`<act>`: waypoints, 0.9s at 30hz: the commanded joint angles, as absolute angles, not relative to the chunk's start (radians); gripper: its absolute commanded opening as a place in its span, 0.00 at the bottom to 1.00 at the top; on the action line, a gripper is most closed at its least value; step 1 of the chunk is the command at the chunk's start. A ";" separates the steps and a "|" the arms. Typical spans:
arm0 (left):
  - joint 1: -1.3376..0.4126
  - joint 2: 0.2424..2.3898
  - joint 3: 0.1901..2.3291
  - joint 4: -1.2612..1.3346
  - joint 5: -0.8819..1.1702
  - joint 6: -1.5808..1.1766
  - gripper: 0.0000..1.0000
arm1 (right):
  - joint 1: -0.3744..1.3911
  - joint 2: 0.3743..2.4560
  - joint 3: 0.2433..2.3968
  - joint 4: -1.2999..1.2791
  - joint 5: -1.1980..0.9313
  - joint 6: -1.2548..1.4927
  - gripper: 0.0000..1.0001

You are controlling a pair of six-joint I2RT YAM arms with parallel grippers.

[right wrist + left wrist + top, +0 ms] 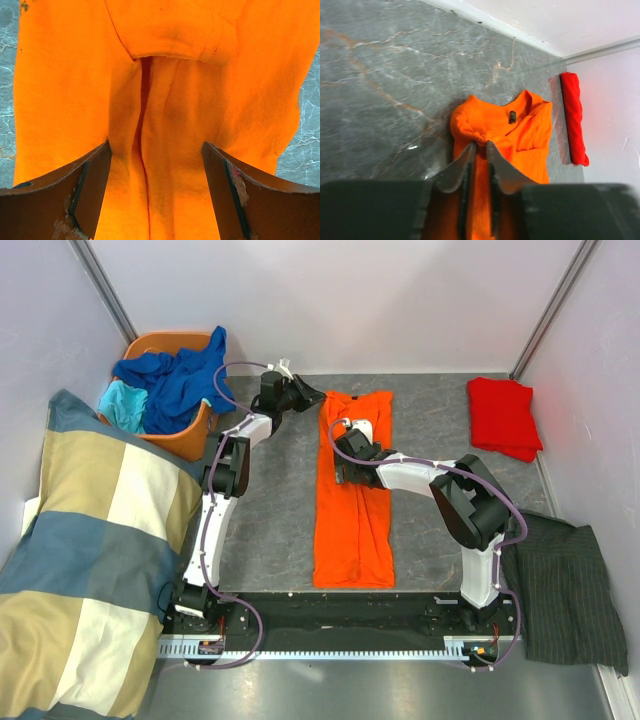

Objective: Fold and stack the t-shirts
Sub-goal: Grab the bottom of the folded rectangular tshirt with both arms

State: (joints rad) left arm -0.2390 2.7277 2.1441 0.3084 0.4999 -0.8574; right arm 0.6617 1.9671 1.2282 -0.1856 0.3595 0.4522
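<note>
The left claw (480,146) pinched the far left corner of the orange t-shirt (355,530) (laid lengthwise on the table (270,520)); the right claw (156,147) stood open over its middle

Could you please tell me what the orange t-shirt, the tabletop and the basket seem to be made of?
The orange t-shirt: soft, matte knit fabric, probably cotton; it creases and bunches. The tabletop: hard grey surface with marble-like veins and a slight sheen; stone or printed laminate, cannot tell. The basket: smooth, rigid orange wall, likely plastic.
</note>
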 commanded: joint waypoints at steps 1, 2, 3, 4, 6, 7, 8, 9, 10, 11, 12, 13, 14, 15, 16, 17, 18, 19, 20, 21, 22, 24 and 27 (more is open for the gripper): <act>-0.245 2.758 2.203 0.325 0.491 -0.890 0.07 | 0.675 2.039 1.157 -0.379 0.293 0.465 0.83; -0.247 2.763 2.218 0.325 0.483 -0.890 0.04 | 0.675 2.039 1.158 -0.377 0.291 0.465 0.82; -0.247 2.770 2.226 0.324 0.480 -0.888 0.02 | 0.675 2.039 1.155 -0.379 0.291 0.463 0.83; -0.247 2.775 2.233 0.324 0.468 -0.888 0.02 | 0.675 2.039 1.154 -0.377 0.291 0.462 0.83; -0.245 2.786 2.255 0.322 0.453 -0.893 0.02 | 0.675 2.037 1.149 -0.380 0.290 0.460 0.82; -0.245 2.789 2.261 0.322 0.440 -0.894 0.02 | 0.675 2.036 1.146 -0.380 0.290 0.462 0.83; -0.242 2.792 2.270 0.322 0.434 -0.899 0.02 | 0.675 2.036 1.144 -0.380 0.291 0.462 0.83; -0.242 2.796 2.275 0.324 0.428 -0.900 0.02 | 0.675 2.036 1.144 -0.380 0.291 0.462 0.83; -0.242 2.798 2.278 0.325 0.417 -0.902 0.02 | 0.673 2.036 1.144 -0.380 0.293 0.463 0.83; -0.242 2.799 2.281 0.330 0.413 -0.907 0.02 | 0.676 2.036 1.144 -0.382 0.291 0.465 0.83; -0.241 2.801 2.281 0.334 0.405 -0.910 0.02 | 0.675 2.037 1.143 -0.382 0.290 0.465 0.83; -0.241 2.803 2.281 0.342 0.396 -0.911 0.02 | 0.675 2.039 1.144 -0.382 0.288 0.465 0.83; -0.238 2.804 2.281 0.350 0.394 -0.916 0.02 | 0.675 2.040 1.143 -0.382 0.287 0.466 0.83; -0.238 2.806 2.283 0.354 0.390 -0.919 0.02 | 0.676 2.040 1.143 -0.380 0.287 0.466 0.83; -0.236 2.810 2.286 0.357 0.385 -0.922 0.02 | 0.675 2.040 1.141 -0.382 0.287 0.468 0.83; -0.235 2.815 2.293 0.363 0.385 -0.925 0.02 | 0.675 2.042 1.143 -0.382 0.287 0.468 0.83; -0.233 2.818 2.296 0.367 0.385 -0.927 0.02 | 0.675 2.042 1.141 -0.382 0.285 0.468 0.83; -0.232 2.821 2.298 0.373 0.385 -0.930 0.02 | 0.675 2.042 1.141 -0.382 0.287 0.468 0.83; -0.230 2.824 2.298 0.379 0.385 -0.934 0.02 | 0.675 2.042 1.141 -0.382 0.285 0.466 0.83; -0.229 2.824 2.301 0.380 0.384 -0.936 0.02 | 0.675 2.045 1.143 -0.382 0.284 0.468 0.83; -0.227 2.826 2.301 0.383 0.385 -0.936 0.02 | 0.676 2.045 1.143 -0.380 0.285 0.468 0.83; -0.224 2.826 2.298 0.391 0.385 -0.937 0.18 | 0.675 2.046 1.144 -0.382 0.284 0.466 0.83; -0.218 2.821 2.296 0.394 0.388 -0.933 0.56 | 0.675 2.048 1.144 -0.382 0.281 0.468 0.83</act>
